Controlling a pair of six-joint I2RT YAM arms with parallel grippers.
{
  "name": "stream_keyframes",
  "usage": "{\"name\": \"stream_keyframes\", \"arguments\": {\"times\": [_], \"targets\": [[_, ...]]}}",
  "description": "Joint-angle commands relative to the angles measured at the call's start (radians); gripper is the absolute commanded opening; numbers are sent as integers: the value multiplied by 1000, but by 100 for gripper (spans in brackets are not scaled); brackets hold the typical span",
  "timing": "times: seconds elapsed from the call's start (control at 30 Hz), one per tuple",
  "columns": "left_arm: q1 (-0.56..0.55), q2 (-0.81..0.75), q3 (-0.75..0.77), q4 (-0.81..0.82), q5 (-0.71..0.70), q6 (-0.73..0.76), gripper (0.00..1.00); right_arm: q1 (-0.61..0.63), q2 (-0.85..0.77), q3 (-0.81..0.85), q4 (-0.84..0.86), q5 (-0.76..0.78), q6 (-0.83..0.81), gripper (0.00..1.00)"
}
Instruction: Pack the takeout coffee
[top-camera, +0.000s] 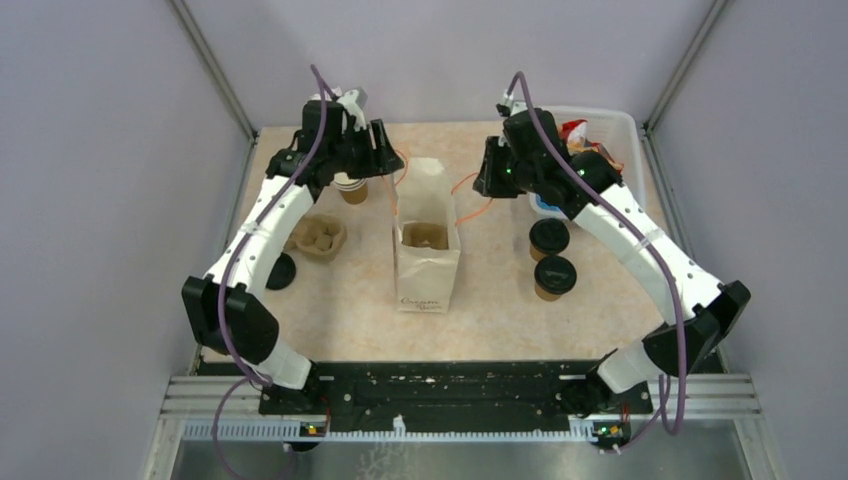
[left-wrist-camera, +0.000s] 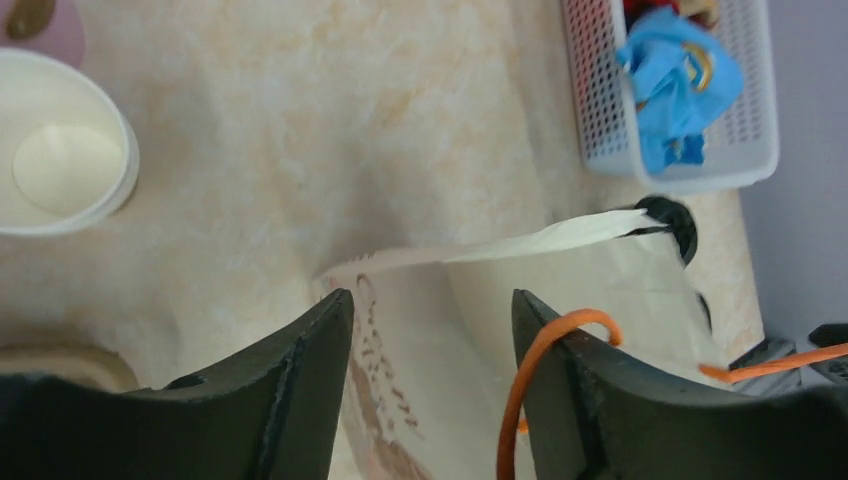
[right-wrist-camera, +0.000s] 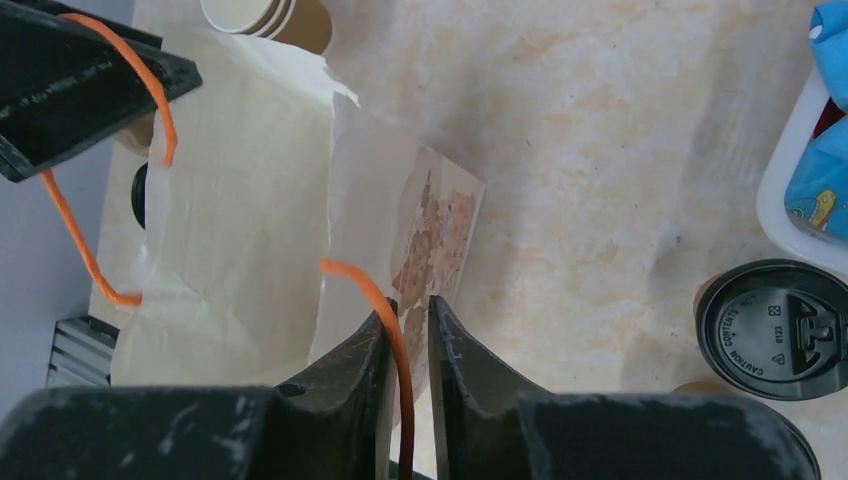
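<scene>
The white paper bag stands open at mid-table. The far lidded coffee cup and the near lidded coffee cup stand on the table at 3 o'clock from it, just beside each other. The right gripper is pinched narrow on the right bag handle. The left gripper gapes wide, with the left bag handle looped over one finger.

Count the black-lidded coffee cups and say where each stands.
2. The far lidded cup stands right of the paper bag; the near lidded cup just nearer the robot. More may be hidden.
</scene>
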Motion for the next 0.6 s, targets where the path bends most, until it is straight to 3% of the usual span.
{"name": "stream_keyframes", "arguments": {"times": [0.0,0.1,0.23,0.43,0.57], "targets": [[-20,-30,19,-147,22,53,71,-6,36,119,-140,-24,20,25],[-54,-85,-6,-133,27,77,88,-5,67,181,-194,-43,5,47],[-68,-129,10,-164,-9,50,96,-2,132,275,-273,-85,-15,72],[-67,-141,25,-228,-61,-25,93,25,228,399,-330,-111,-32,87],[-73,-120,11,-242,-25,-38,92,34,338,467,-357,-51,46,89]]}}
